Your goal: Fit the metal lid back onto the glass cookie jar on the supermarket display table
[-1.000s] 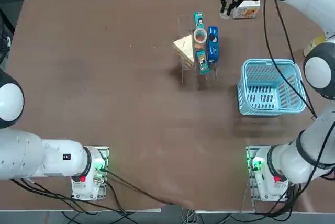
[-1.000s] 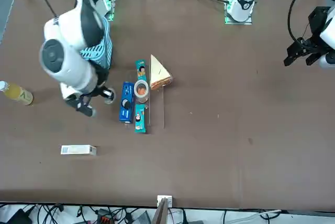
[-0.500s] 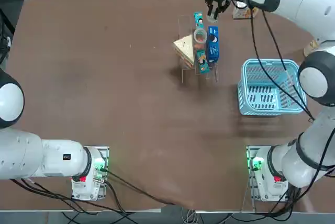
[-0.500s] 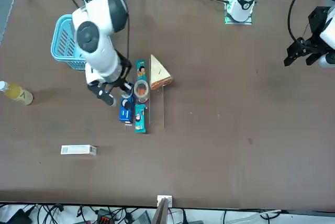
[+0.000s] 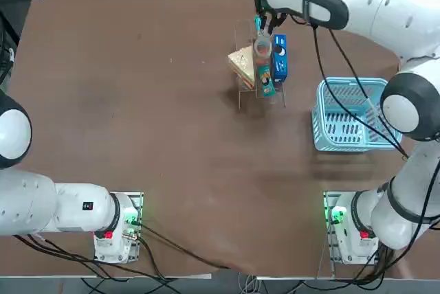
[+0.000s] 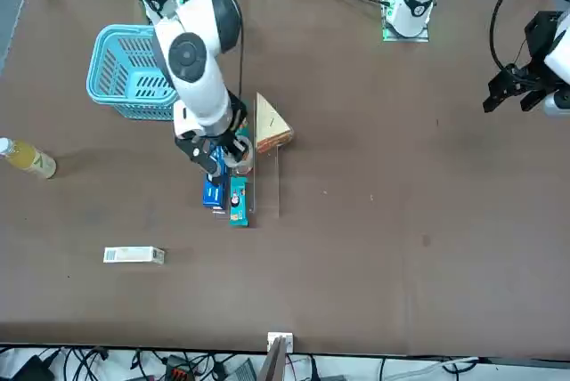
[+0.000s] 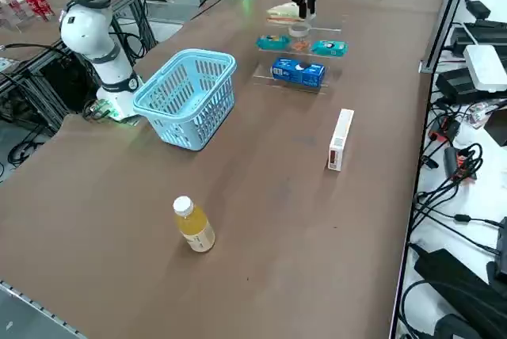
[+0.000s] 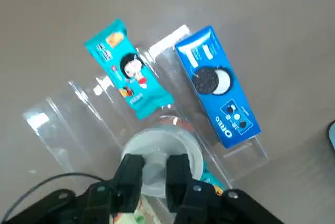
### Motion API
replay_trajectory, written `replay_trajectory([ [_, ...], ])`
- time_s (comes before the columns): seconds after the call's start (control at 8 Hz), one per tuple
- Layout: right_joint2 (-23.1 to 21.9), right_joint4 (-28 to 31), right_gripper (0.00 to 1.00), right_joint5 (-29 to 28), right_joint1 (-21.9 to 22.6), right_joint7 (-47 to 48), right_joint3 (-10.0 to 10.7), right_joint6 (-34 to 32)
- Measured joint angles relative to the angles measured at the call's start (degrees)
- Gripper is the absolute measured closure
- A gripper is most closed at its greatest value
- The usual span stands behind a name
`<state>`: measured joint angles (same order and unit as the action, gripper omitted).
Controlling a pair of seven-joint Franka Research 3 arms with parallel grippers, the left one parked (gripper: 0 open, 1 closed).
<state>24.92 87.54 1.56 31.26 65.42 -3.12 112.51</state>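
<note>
Wrist view: the right tool (image 8: 155, 160) is grasping the metal lid (image 8: 135, 146) over the glass cookie jar (image 8: 175, 122).
Right side view: the tool is hanging above the jar; pickup is looking done, while aligning, seating and releasing are apparently remaining.

Setting: robotics lab. White robot arm (image 5: 371, 5) is reaching over brown table (image 5: 172, 136); loose cables (image 7: 451, 188) and electronics (image 7: 475, 299) are crowding a bench (image 7: 444, 236) alongside.
</note>
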Motion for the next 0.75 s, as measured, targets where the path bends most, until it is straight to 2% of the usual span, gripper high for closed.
replay_trajectory([
  [0.38, 0.1, 3.26, 0.73, 1.57, 1.58, 0.96, 0.09, 0.09],
  [0.75, -0.15, 3.96, 0.73, 2.0, 2.04, 1.9, 0.14, 1.25],
])
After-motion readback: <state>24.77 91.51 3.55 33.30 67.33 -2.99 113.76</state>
